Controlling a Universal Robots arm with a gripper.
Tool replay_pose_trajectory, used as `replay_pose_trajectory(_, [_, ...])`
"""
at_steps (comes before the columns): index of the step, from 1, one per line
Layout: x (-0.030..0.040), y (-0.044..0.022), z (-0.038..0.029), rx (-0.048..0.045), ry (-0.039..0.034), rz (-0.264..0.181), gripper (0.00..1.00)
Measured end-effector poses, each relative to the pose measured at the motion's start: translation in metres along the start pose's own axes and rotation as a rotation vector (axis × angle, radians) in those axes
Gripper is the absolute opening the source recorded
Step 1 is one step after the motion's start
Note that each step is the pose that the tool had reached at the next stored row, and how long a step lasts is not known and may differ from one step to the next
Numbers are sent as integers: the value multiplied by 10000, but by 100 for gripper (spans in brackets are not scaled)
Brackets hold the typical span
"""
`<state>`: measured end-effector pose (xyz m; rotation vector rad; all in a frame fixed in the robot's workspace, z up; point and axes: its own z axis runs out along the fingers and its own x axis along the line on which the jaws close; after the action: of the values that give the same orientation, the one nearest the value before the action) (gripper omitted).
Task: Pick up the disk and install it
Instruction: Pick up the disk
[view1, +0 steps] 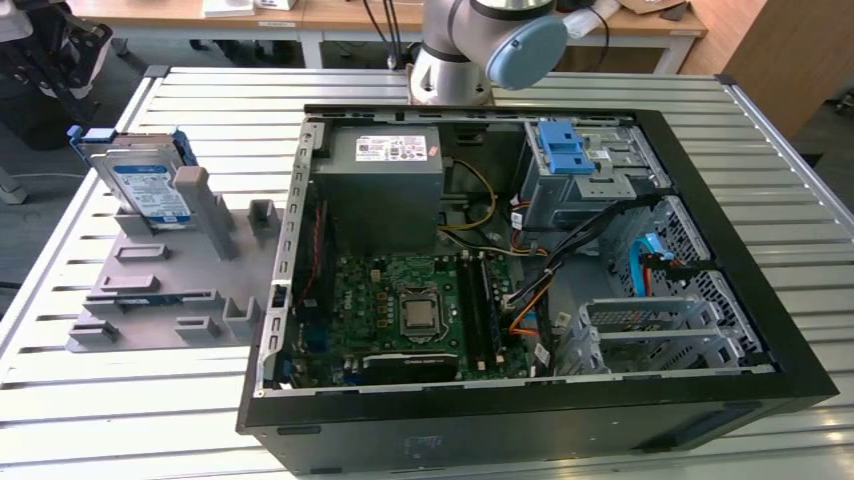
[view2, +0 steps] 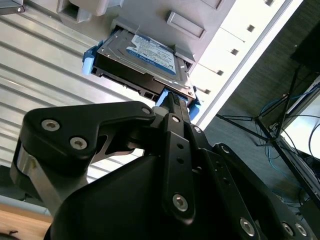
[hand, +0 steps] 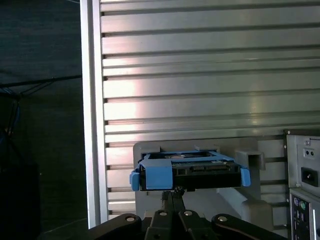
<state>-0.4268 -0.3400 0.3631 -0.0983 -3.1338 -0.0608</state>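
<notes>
Disk (view2: 145, 55) sits upright in grey holder (view1: 160, 290), straight ahead of claw (view2: 173, 100), apparently apart. Claw fingers pressed together, empty. Risk: advancing closed would ram the blue rail (hand: 159, 175) and jam or tip the disk.

Exterior view: bright, even light from above. The table (view1: 107, 430) slats carry a mild sheen, and the computer case (view1: 534, 415) interior lies in shade. First wrist view: broad glare bands across the slats; the floor (hand: 40, 150) past the table's edge is dark. Second wrist view: disk (view2: 145, 57) sharp; slats by the table's edge blown white.
</notes>
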Motion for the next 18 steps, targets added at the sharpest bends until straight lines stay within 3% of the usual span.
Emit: replay_pose_trajectory(18, [0, 0, 0, 4, 23, -608, 11])
